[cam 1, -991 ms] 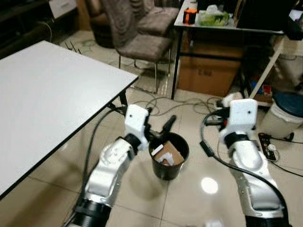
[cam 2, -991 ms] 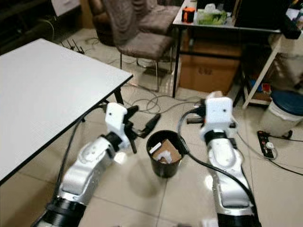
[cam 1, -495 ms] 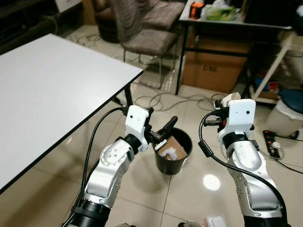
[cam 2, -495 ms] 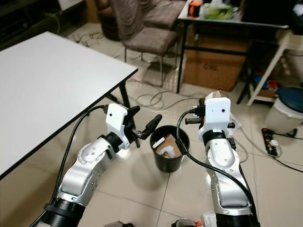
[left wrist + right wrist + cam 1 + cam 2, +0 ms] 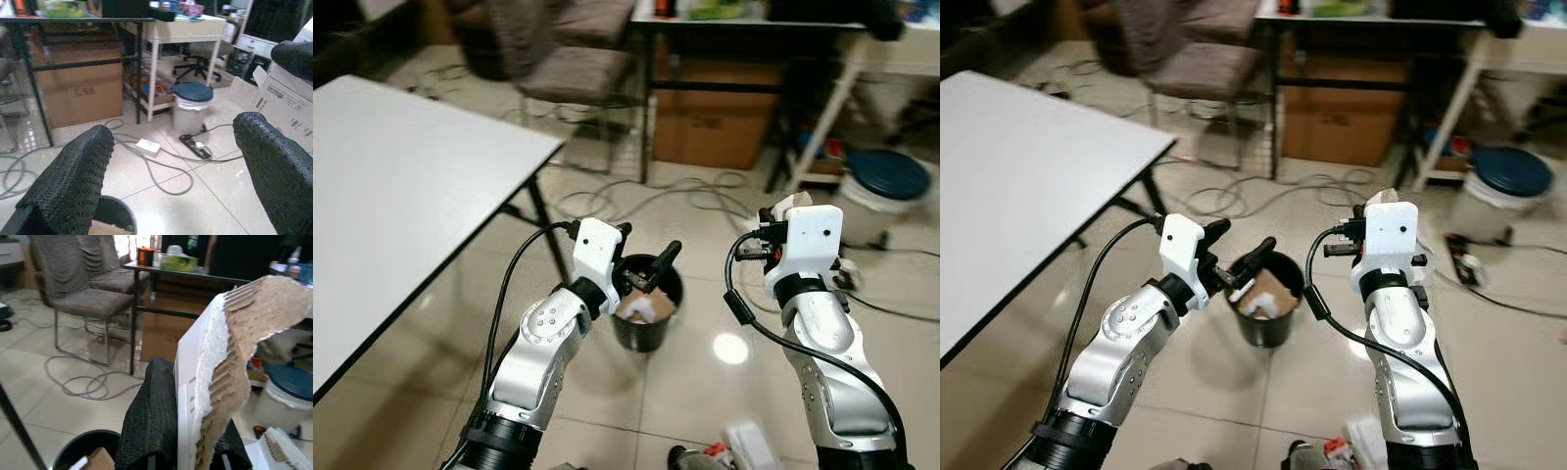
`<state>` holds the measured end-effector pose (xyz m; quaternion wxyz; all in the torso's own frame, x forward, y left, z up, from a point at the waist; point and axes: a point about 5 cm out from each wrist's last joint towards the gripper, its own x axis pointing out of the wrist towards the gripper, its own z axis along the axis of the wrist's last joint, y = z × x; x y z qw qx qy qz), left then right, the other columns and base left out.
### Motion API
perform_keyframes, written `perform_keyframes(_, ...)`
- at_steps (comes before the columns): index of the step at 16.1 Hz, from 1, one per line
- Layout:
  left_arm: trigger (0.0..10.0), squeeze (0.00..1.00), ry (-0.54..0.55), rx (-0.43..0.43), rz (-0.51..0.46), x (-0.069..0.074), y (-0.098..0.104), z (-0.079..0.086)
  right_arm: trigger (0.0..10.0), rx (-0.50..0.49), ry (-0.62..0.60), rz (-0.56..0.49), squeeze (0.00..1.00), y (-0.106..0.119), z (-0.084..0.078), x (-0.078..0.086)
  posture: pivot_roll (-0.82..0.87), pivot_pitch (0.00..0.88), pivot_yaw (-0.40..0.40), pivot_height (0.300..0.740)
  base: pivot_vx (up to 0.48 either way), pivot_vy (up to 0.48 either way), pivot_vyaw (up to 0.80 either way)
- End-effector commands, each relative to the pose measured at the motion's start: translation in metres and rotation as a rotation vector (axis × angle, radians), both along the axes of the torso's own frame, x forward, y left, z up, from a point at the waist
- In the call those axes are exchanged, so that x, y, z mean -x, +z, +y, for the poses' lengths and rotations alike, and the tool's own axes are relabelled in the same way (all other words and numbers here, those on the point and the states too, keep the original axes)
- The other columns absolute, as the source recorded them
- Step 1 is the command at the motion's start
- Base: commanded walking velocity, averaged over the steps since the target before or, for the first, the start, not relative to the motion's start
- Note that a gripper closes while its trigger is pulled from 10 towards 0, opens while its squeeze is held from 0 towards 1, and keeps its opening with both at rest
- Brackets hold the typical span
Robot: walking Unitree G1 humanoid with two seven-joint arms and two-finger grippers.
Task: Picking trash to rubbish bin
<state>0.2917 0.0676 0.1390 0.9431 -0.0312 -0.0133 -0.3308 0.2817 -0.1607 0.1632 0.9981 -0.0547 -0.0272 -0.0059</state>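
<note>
Right fingers (image 5: 151, 421) pinching cardboard scrap (image 5: 220, 372), upright

Home workroom, probably: tiled floor (image 5: 431, 352), white table (image 5: 401, 196), upholstered chair (image 5: 573, 73), dark desk (image 5: 744, 20), cardboard box (image 5: 710, 132), loose cables (image 5: 656, 201), lidded bin (image 5: 881, 186).

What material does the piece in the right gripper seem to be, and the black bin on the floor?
The piece in the right gripper looks like corrugated cardboard: a white printed face and a torn brown edge with wavy fluting. The bin seems to be plastic, matte black with smooth walls, though this is less sure.
</note>
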Motion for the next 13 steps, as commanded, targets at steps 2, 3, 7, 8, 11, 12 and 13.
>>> perform_keyframes(2, 10.0, 0.00, -0.007, -0.008, -0.020, 0.0007, 0.0027, -0.0004, 10.0, 0.009, -0.004, 0.002, 0.00, 0.0010, -0.0002, 0.0006, -0.09, 0.094, 0.048, 0.740, 0.000, 0.000, -0.76)
perform_keyframes(3, 10.0, 0.00, -0.005, -0.007, -0.020, 0.0007, 0.0027, -0.0002, 10.0, 0.009, -0.004, 0.002, 0.00, 0.0009, -0.0002, 0.0007, -0.09, 0.094, 0.048, 0.740, 0.000, 0.000, -0.76)
perform_keyframes(7, 10.0, 0.00, -0.001, -0.008, -0.021, 0.0001, 0.0027, 0.0002, 10.0, 0.011, -0.004, 0.005, 0.00, 0.0000, -0.0001, 0.0008, -0.09, 0.094, 0.049, 0.740, 0.000, 0.000, -0.76)
perform_keyframes(8, 10.0, 0.00, -0.002, -0.010, -0.020, 0.0000, 0.0025, 0.0002, 10.0, 0.011, -0.005, 0.004, 0.00, 0.0000, -0.0001, 0.0008, -0.09, 0.094, 0.049, 0.740, 0.000, 0.000, -0.71)
perform_keyframes(11, 10.0, 0.00, 0.001, -0.009, -0.020, 0.0001, 0.0025, 0.0007, 10.0, 0.012, -0.002, 0.000, 0.00, 0.0000, 0.0004, 0.0012, -0.09, 0.094, 0.049, 0.740, 0.000, 0.000, -0.15)
perform_keyframes(12, 10.0, 0.00, 0.002, -0.008, -0.020, 0.0000, 0.0027, 0.0010, 10.0, 0.012, -0.001, -0.001, 0.00, 0.0002, 0.0007, 0.0012, -0.09, 0.094, 0.050, 0.740, 0.000, 0.000, 0.00)
perform_keyframes(13, 10.0, 0.00, 0.004, -0.006, -0.022, -0.0003, 0.0031, 0.0013, 10.0, 0.012, -0.001, -0.002, 0.00, 0.0002, 0.0007, 0.0013, -0.09, 0.094, 0.050, 0.740, 0.000, 0.000, 0.00)
